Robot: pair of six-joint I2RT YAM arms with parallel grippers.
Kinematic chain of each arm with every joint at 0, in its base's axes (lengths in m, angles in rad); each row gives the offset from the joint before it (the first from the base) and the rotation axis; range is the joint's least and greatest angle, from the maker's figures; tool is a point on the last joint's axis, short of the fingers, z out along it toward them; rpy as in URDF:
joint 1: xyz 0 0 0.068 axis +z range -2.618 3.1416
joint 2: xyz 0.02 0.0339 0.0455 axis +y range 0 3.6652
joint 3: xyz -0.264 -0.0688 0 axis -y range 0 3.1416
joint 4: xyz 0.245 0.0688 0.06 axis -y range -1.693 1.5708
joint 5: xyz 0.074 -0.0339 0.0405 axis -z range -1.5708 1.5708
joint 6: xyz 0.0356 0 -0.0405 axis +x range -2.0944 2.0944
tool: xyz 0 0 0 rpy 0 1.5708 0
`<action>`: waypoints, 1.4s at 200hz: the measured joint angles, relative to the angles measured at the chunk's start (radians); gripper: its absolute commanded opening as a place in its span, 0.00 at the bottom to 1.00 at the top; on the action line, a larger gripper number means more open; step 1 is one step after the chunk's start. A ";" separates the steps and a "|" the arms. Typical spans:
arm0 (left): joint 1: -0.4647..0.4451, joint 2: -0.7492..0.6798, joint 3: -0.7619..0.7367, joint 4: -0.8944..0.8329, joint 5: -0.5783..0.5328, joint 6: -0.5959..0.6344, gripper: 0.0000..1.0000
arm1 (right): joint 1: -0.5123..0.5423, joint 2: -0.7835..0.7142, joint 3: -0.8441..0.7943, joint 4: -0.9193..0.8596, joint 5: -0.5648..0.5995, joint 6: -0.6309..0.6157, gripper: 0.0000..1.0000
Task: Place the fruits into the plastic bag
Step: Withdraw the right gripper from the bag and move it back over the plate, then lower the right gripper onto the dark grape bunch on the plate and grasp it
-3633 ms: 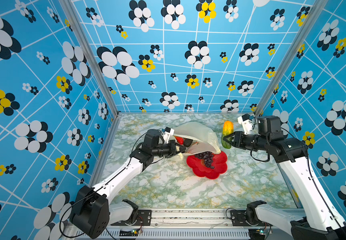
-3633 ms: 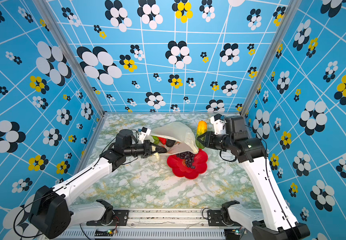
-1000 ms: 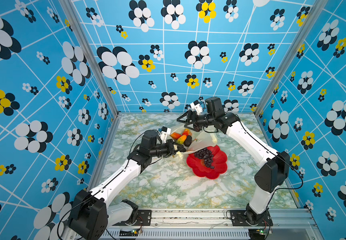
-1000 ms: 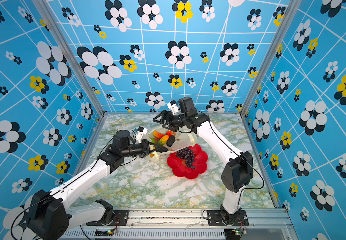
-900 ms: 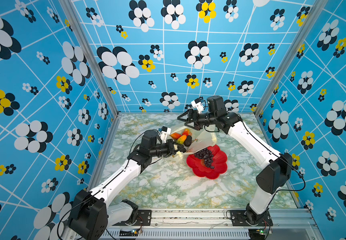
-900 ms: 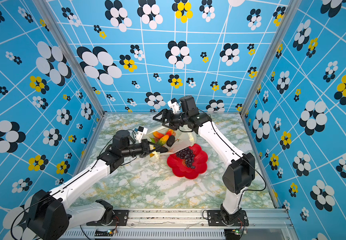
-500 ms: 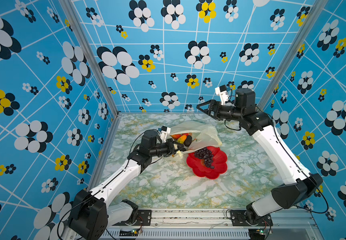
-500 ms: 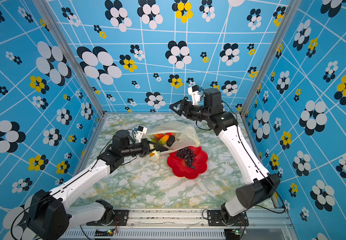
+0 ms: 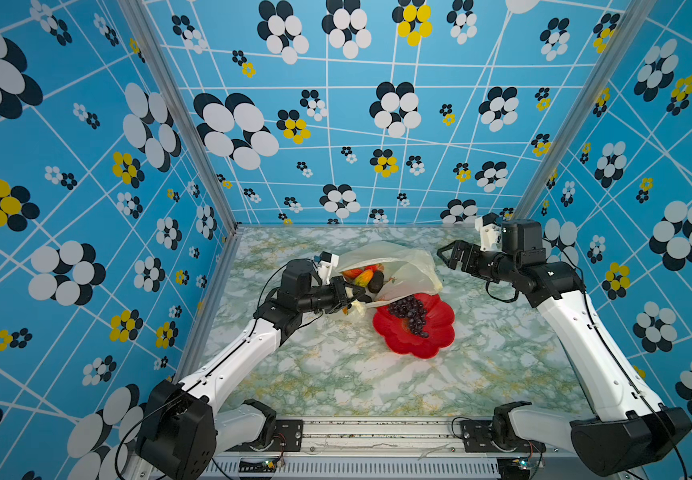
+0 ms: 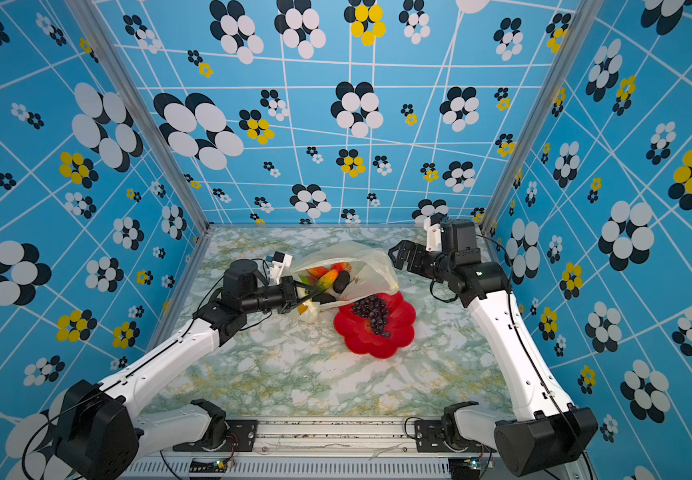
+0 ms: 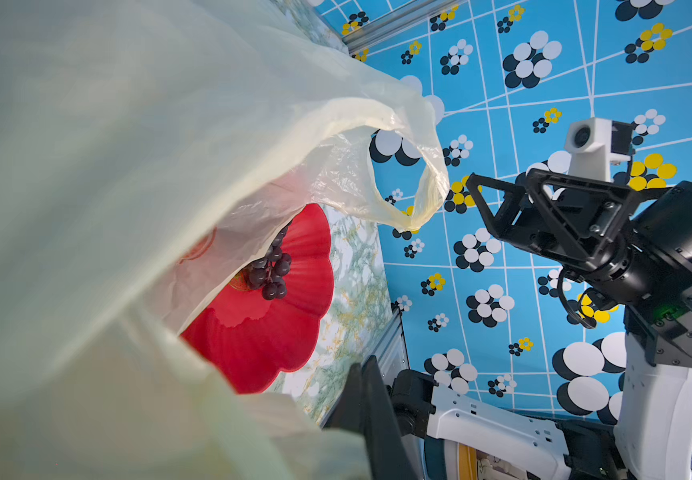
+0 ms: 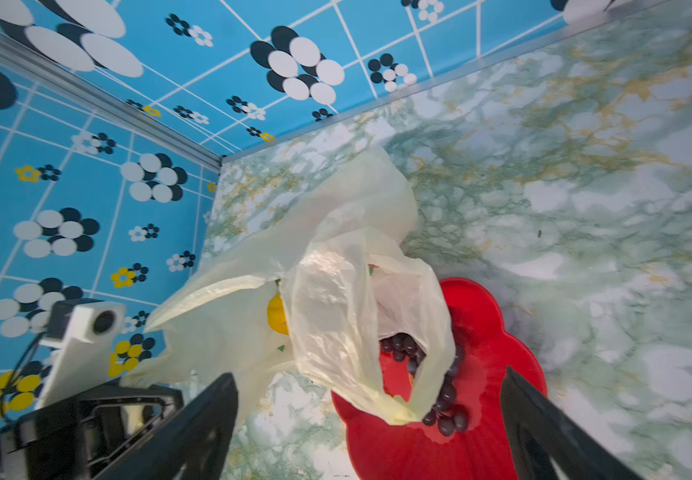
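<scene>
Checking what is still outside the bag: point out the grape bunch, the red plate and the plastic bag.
grape bunch (image 9: 408,315): in a top view, middle of the cluster.
red plate (image 9: 427,344): in a top view, bare surface near its front rim.
plastic bag (image 12: 336,316): right wrist view, translucent front fold.

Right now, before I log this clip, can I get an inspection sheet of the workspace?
Surface: marble-patterned table, flat.
Job's things: plastic bag lying with its mouth open; several fruits inside; grape bunch outside it on the red plate, with the bag's edge draped over the plate's far rim.
Clutter: nothing seen.
Pincers: left pincer shut on the bag's mouth edge; right pincer open, empty, apart from the bag.
Cables: black cable looped by the right wrist, off the bag.
Surroundings: blue flower-print walls on three sides.
</scene>
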 measured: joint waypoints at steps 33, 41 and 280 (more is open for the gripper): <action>0.000 -0.004 0.000 -0.002 0.000 0.000 0.00 | -0.004 0.000 -0.017 -0.040 0.054 -0.029 0.99; 0.000 -0.006 0.000 -0.002 0.000 0.000 0.00 | -0.004 0.001 -0.020 -0.044 0.061 -0.034 1.00; 0.002 -0.013 0.015 -0.026 -0.007 0.004 0.00 | 0.137 -0.285 -0.119 0.007 0.013 -0.167 0.91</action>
